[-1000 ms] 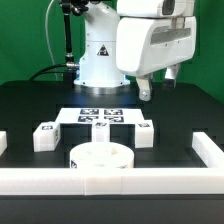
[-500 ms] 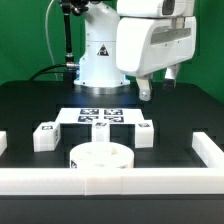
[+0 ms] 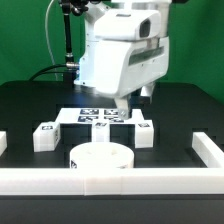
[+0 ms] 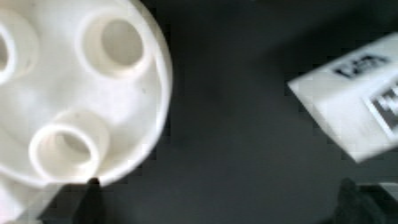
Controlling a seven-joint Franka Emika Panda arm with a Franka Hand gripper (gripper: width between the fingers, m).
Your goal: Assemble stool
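The round white seat disc lies flat near the front rail, and its round sockets show in the wrist view. Three chunky white legs with tags stand behind it: one to the exterior view's left, one in the middle and one to the right. One tagged leg appears blurred in the wrist view. My gripper hangs above the middle and right legs. It is open, with only dark table between its fingertips. It touches nothing.
The marker board lies behind the legs. A long white border rail runs along the front, with side rails running back at the exterior view's left and right. The robot's base stands at the back.
The arm has swung toward the exterior view's left and dropped lower over the legs. The jaws stay open and the parts have not moved.
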